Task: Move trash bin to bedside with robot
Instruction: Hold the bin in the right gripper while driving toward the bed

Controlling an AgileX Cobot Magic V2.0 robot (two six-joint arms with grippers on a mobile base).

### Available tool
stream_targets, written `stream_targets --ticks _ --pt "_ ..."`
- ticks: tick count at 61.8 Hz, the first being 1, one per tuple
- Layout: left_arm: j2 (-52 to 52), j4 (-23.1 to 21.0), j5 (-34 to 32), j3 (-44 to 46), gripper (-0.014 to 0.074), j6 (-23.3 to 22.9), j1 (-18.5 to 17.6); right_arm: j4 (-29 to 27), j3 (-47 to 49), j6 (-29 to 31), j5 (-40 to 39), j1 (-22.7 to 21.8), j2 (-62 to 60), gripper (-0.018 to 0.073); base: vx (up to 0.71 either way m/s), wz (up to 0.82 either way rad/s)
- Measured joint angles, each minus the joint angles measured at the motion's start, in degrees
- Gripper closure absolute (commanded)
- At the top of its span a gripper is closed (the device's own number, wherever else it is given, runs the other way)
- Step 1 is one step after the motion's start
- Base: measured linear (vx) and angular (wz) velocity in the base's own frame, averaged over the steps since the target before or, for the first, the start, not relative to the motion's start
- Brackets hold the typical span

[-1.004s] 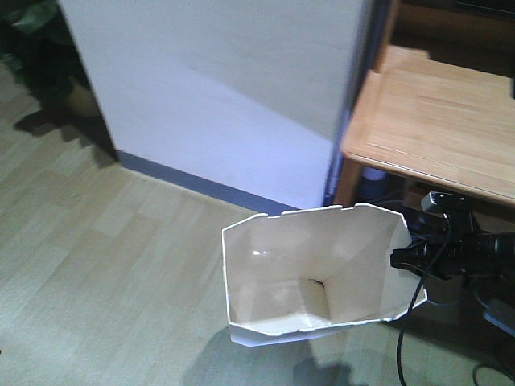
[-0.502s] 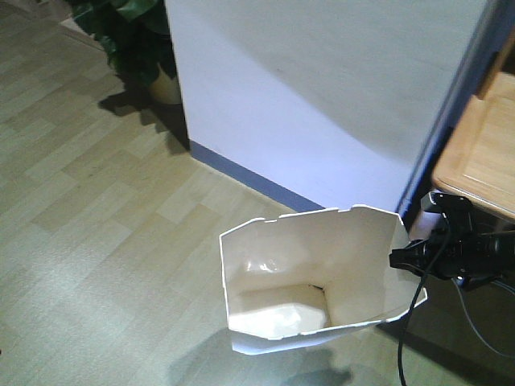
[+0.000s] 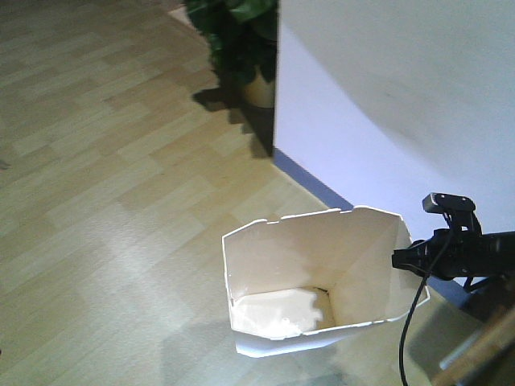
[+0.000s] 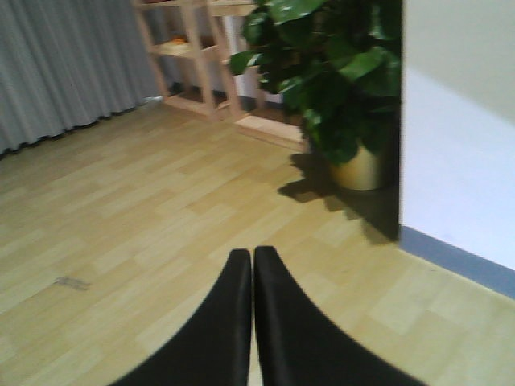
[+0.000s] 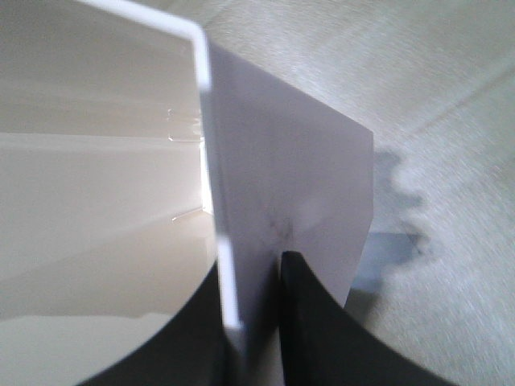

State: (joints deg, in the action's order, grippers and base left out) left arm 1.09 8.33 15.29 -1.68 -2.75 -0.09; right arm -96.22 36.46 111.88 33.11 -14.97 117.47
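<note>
The bin (image 3: 278, 261) looks light, thin-walled and empty, so expect it to flex and swing. It hangs open end up, just out from the foot of the wall (image 3: 402, 96). Your right gripper (image 5: 256, 301) pinches its rim, 1 finger inside and 1 outside, which is probably the best hold. The left gripper (image 4: 253, 273) is closed on nothing, facing the plant (image 4: 338, 88) at the wall's corner.

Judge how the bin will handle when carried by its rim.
Probably light: the bin looks empty and thin-walled. The wall may flex, since the right gripper pinches only one rim edge. Likely to swing or tilt from that one-sided grip.
</note>
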Motion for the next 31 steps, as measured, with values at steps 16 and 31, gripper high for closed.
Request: stream_targets --ticks 16,31 --pt "0.0 0.0 0.0 0.0 0.0602 0.0 0.0 0.0 0.0 0.0 0.0 0.0 0.0 0.0566 0.18 0.7" --pt "0.0 0.0 0.0 0.0 0.0602 0.0 0.0 0.0 0.0 0.0 0.3 0.0 0.0 0.0566 0.19 0.71"
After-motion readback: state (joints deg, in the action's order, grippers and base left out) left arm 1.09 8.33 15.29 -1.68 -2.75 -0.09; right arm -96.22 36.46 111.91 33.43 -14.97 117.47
